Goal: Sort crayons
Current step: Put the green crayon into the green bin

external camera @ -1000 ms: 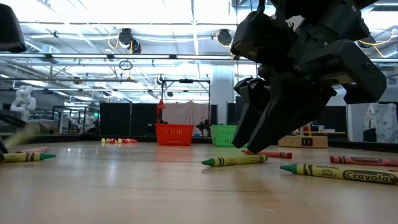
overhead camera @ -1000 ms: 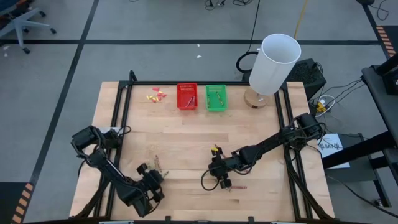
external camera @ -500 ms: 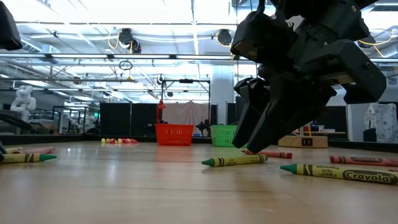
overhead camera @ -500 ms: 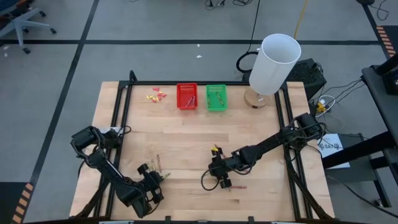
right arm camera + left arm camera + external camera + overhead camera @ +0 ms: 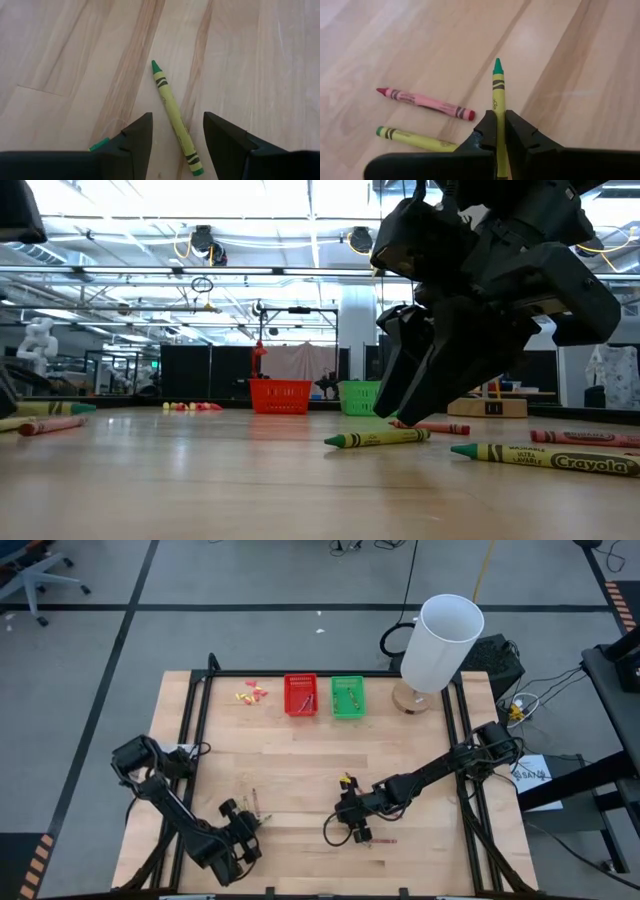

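My left gripper is at the near left of the table, shut on a yellow-green crayon. A red crayon and another yellow-green crayon lie on the table under it. My right gripper is open and low over the table's near middle. Its fingers stand on either side of a lying yellow-green crayon without touching it. That crayon also shows in the low view. A red basket and a green basket stand at the far edge. My left gripper pinches the yellow-green crayon's wrapped shaft between its two fingers. The crayon lies along the fingers, and its green tip sticks out ahead of them. In the low view the crayon is about level and clear of the table.
More crayons lie at the near right: a yellow-green one, a red one and a red one behind my right gripper. Small yellow and pink scraps lie left of the baskets. A white cylinder stands at the far right.
My left gripper has gone up a little with the yellow-green crayon. The crayon lay on the table before and is now lifted clear and level. The red crayon beside it has stayed on the table.
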Motion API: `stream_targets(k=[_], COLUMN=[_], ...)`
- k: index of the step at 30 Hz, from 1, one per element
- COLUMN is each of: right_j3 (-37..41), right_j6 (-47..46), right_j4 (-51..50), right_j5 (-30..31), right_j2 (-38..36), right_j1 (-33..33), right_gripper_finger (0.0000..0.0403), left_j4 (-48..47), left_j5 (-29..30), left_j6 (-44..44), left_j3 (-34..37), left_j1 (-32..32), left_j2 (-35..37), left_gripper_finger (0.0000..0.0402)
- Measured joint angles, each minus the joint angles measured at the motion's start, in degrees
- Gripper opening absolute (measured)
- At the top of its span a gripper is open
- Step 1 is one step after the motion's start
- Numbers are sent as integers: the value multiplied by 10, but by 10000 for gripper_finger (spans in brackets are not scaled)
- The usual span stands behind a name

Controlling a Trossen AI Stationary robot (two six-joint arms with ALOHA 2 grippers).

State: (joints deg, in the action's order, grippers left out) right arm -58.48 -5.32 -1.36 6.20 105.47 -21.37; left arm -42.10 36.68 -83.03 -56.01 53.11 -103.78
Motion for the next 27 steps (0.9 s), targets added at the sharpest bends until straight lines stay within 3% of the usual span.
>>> stream_targets(k=[9, 16, 20, 27], right_j3=[0, 0, -4, -60], right_j6=[3, 1, 12, 30], right_j4=[59, 182, 268, 198], right_j5=[0, 2, 58, 90], right_j2=[0, 0, 0, 0], right_j1=[0, 0, -1, 6], right_gripper_finger=[160, 161, 173, 206], left_j4=[-4, 3, 35, 116], left_j5=[26, 57, 61, 61], left_j6=[39, 121, 198, 354], left_j3=[-3, -3, -3, -3], left_j1=[-12, -34, -57, -99], left_j2=[31, 55, 64, 65], left_gripper_finger=[12, 12, 12, 12])
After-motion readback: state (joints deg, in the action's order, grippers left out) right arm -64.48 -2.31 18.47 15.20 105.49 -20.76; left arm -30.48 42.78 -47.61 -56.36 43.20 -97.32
